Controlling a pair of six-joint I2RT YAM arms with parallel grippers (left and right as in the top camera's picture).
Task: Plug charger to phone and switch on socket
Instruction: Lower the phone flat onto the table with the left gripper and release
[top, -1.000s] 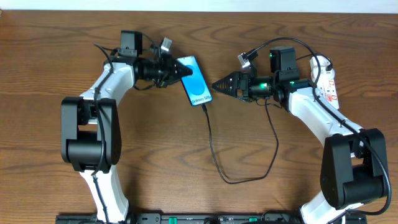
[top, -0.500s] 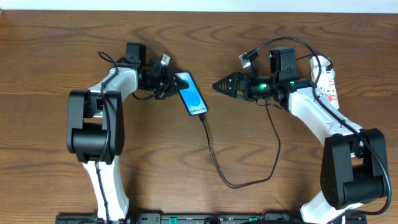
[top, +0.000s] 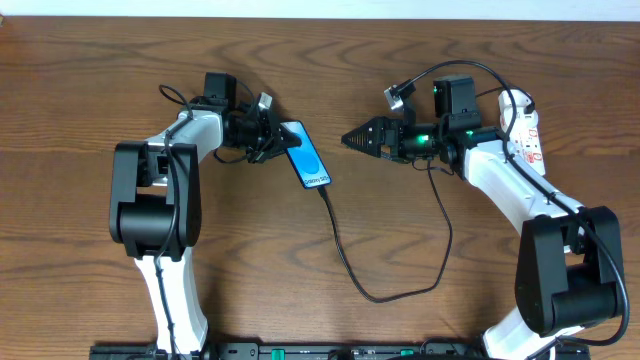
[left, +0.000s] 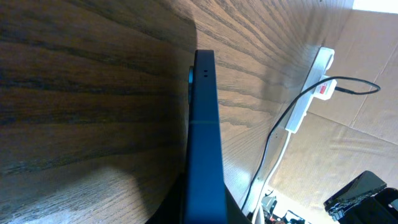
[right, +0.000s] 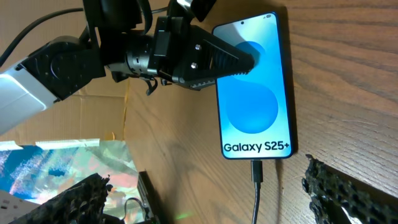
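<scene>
Over the last second the left pincer (top: 283, 137) has come down toward the bench and carried the phone (top: 309, 162) with it, so the phone now sits a little lower and further left in the overhead view and looks narrower than before; the right pincer (top: 352, 138) has barely shifted. The left pincer is clamped shut on the phone's top end, its dark fingertips (right: 239, 59) pressed over the upper part of the blue screen in the right wrist view. In the left wrist view the phone appears edge-on, a thin dark blue slab rolled up off the wood. From the grip the phone runs toward 5 o'clock, screen lit blue with the black "Galaxy" text near its lower end. The charger (top: 345, 262) has its small black plug tip seated in the phone's bottom edge. Its thin black cable drops toward 6 o'clock, loops round near the front of the bench (top: 80, 120), and climbs again toward the right arm (top: 510, 185). The right pincer stands at about 3 o'clock of the phone, apart from it, pointing at it with its jaws spread wide and nothing between them; its textured fingers (right: 345, 186) frame the bottom of its own camera view. The socket (top: 528, 128) lies at the far right of the bench, at about 2 o'clock from the centre, partly behind the right arm, with a white plug bearing a red mark in it.
</scene>
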